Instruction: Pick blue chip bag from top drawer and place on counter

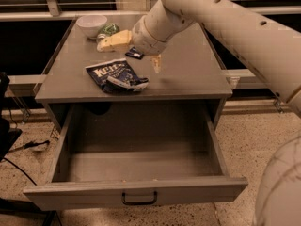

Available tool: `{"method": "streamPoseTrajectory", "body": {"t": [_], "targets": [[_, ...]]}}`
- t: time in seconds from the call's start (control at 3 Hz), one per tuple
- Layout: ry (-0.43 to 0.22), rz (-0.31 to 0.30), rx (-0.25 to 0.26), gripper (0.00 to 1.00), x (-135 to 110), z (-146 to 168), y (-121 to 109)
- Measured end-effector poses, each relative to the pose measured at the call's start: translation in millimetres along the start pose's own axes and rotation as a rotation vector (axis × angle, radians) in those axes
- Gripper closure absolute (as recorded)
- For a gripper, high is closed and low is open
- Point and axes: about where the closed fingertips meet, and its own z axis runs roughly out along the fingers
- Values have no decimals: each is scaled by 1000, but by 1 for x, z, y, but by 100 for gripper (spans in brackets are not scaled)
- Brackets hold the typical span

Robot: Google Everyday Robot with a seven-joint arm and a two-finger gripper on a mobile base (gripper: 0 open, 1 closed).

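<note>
The blue chip bag (116,76), navy foil with white "Kettle" lettering, lies crumpled on the counter (188,74) near its front edge, left of centre. My gripper (134,51) hangs open just above and behind the bag, apart from it. One cream finger (114,41) points left and the other (156,63) points down. The top drawer (136,173) stands pulled fully out below the counter, with nothing visible inside. Its small dark handle (139,199) sits centred on the front panel.
A white bowl (91,25) and a green can (108,31) sit at the counter's back left. A small dark snack wrapper (135,54) lies behind the chip bag. Black cables (21,147) run on the floor at left. My arm spans the upper right.
</note>
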Motion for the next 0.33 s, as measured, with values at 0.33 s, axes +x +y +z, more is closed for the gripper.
{"method": "streamPoseTrajectory", "body": {"t": [0.33], "targets": [[0,0,0,0,0,0,0]]}}
